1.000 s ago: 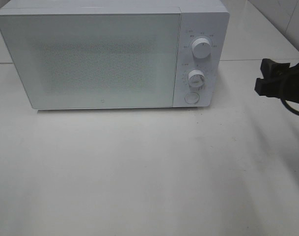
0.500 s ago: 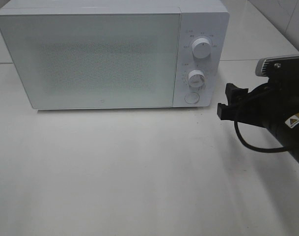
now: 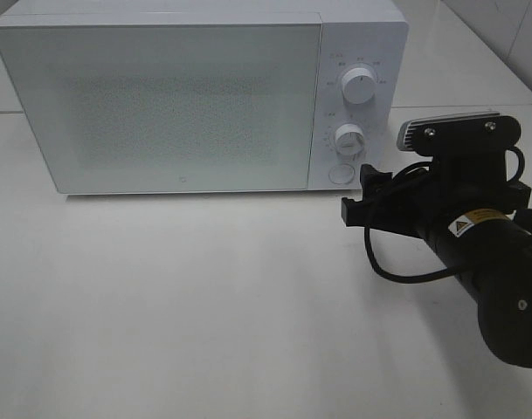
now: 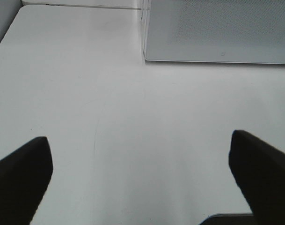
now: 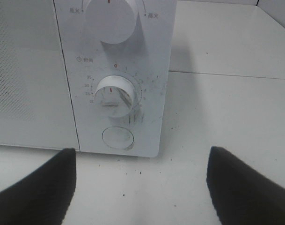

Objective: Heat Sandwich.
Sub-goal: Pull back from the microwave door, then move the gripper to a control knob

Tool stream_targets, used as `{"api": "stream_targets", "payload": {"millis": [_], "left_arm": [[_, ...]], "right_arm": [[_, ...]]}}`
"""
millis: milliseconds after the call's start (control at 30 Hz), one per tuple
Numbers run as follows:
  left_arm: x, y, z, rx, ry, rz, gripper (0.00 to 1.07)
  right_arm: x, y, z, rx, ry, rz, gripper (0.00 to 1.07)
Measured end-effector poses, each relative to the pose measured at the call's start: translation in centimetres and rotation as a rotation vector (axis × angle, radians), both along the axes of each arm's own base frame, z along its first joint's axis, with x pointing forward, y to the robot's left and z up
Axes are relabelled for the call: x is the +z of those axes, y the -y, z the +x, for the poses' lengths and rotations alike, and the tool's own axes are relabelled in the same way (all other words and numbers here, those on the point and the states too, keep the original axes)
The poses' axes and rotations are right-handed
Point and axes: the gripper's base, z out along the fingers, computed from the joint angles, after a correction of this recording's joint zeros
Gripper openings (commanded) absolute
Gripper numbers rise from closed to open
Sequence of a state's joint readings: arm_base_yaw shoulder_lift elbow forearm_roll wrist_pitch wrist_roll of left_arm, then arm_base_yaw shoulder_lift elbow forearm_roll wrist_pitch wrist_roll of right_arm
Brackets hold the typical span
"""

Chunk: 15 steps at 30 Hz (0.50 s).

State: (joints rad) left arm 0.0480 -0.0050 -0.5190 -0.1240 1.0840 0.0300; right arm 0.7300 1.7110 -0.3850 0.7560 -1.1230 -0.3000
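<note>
The black right gripper (image 3: 356,194), jaws wide apart and empty, faces the round white button (image 5: 117,138) of the closed white microwave (image 3: 187,105). The sandwich shows in no view. Over the white table (image 4: 86,93), the left gripper (image 4: 140,140) gapes empty.

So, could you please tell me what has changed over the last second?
The right gripper has moved in from the right edge, leftward toward the microwave control panel, and is now open beside the round button. Nothing was grasped. The door stays shut, the timer knob unturned.
</note>
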Motion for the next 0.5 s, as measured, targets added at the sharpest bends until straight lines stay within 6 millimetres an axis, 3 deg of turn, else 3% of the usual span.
{"api": "stream_targets", "payload": {"millis": [500], "left_arm": [[0.0, 0.0, -0.02, 0.0, 0.001, 0.0, 0.98]], "right_arm": [[0.12, -0.1, 0.2, -0.006, 0.019, -0.002, 0.74]]}}
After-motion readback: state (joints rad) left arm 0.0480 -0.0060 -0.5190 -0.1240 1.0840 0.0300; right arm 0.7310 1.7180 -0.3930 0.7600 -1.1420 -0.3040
